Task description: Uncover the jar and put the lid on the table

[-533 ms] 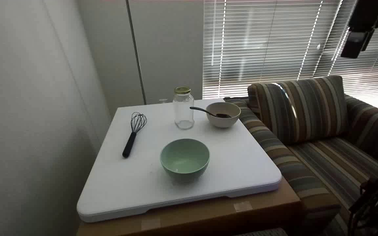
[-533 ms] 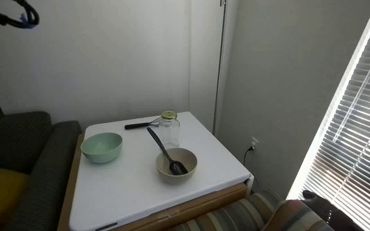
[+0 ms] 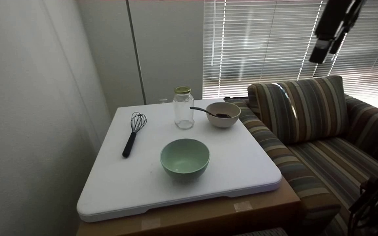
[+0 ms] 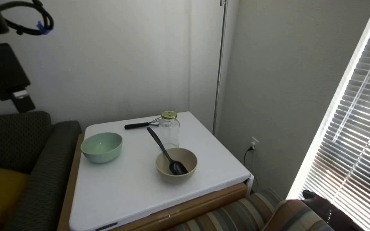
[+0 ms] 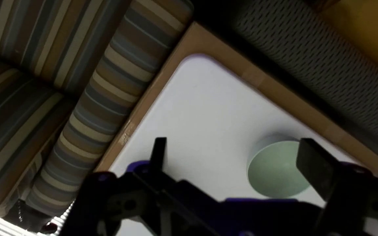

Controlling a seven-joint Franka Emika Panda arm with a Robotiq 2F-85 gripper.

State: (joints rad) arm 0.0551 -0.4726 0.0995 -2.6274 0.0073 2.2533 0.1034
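Observation:
The clear glass jar (image 3: 184,113) stands upright on the white table (image 3: 110,190), toward its back in that exterior view. The yellow-gold lid (image 3: 182,90) sits on the jar's mouth. Jar (image 4: 172,132) and lid (image 4: 169,115) also show in an exterior view behind a beige bowl. My gripper (image 5: 233,142) is open, with nothing between its fingers. It is high in the air, well apart from the jar, at the upper right of an exterior view (image 3: 324,55) and the upper left of an exterior view (image 4: 23,101). Jar and lid are not visible in the wrist view, which shows the table (image 5: 202,108).
A pale green bowl (image 3: 185,157) stands near a table edge and lies below my gripper's right finger in the wrist view. A beige bowl (image 3: 221,121) holding a dark spoon (image 4: 162,144) stands beside the jar. A whisk (image 3: 130,144) lies on the table. A striped sofa (image 3: 307,111) adjoins the table.
The gripper has moved left and slightly down in an exterior view, and right and further into the picture in an exterior view. The jar, lid and bowls have not moved.

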